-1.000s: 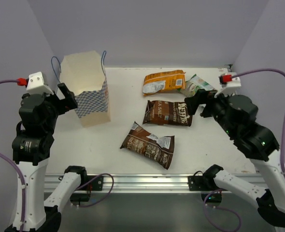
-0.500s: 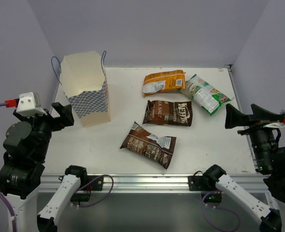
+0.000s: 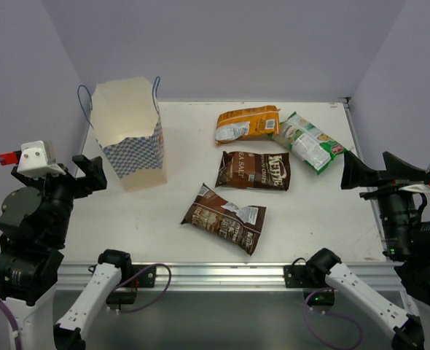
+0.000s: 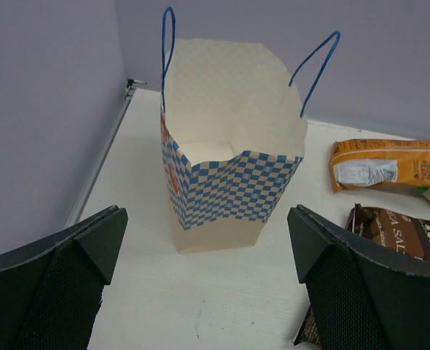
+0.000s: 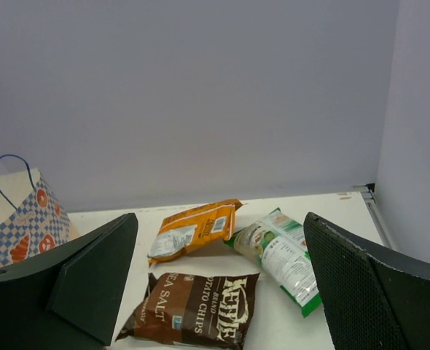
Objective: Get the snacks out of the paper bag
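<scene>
Four snacks [image 3: 244,175] flat on the white table [image 3: 317,219], orange packet [image 3: 248,124] beside green-and-white packet [image 3: 310,142] farthest, brown packet [image 3: 253,170] nearer, second brown packet [image 3: 224,218] nearest me, paper bag [image 3: 131,138] upright at far left, apart from them, my left gripper [image 3: 89,166] and right gripper [image 3: 366,162] both spread wide, holding nothing.

The paper bag [image 3: 131,131] stands upright and open-mouthed at the upper left of the white worktop [image 3: 317,219], with the orange packet [image 3: 248,124] and green-and-white packet [image 3: 310,142] side by side at upper right, the upper brown packet [image 3: 253,170] and lower brown packet [image 3: 224,217] near centre, and the left tool [image 3: 88,172] and right tool [image 3: 374,172] spread wide at the frame's sides.
</scene>
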Tool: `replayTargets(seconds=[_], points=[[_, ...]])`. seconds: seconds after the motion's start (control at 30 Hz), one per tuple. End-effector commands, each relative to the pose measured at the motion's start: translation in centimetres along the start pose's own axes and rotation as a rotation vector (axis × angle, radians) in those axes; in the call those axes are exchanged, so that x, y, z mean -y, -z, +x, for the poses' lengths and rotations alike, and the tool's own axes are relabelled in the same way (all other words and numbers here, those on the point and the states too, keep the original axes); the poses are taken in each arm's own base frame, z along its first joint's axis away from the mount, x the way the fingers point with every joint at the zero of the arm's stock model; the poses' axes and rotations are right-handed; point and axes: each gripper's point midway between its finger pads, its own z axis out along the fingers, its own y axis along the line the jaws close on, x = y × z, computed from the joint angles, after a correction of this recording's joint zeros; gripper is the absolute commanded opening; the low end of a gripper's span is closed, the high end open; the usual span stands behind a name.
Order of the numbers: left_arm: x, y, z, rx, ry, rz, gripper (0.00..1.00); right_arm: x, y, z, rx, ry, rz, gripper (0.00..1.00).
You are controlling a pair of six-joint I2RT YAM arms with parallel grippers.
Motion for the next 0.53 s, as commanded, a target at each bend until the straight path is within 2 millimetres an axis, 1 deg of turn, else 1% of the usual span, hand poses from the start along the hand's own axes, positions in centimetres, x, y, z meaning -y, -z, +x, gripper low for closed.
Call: replayTargets(seconds=[0.0, 0.23, 0.5], points=[[-0.06, 0.45, -1.79, 0.063, -0.003, 0.002, 1.0, 0.48, -0.01, -1.62, 0.059, -0.017, 0.025, 0.99], [0.23, 0.38, -1.95, 0.055, 0.001, 0.013, 1.0, 0.02, -0.3, -1.21, 0.066, -0.056, 0.015, 0.99], [0.33, 0.4, -1.54, 0.044, 0.008, 0.019, 1.0, -0.23, -0.47, -1.75, 0.074, -0.054, 0.007, 0.99]])
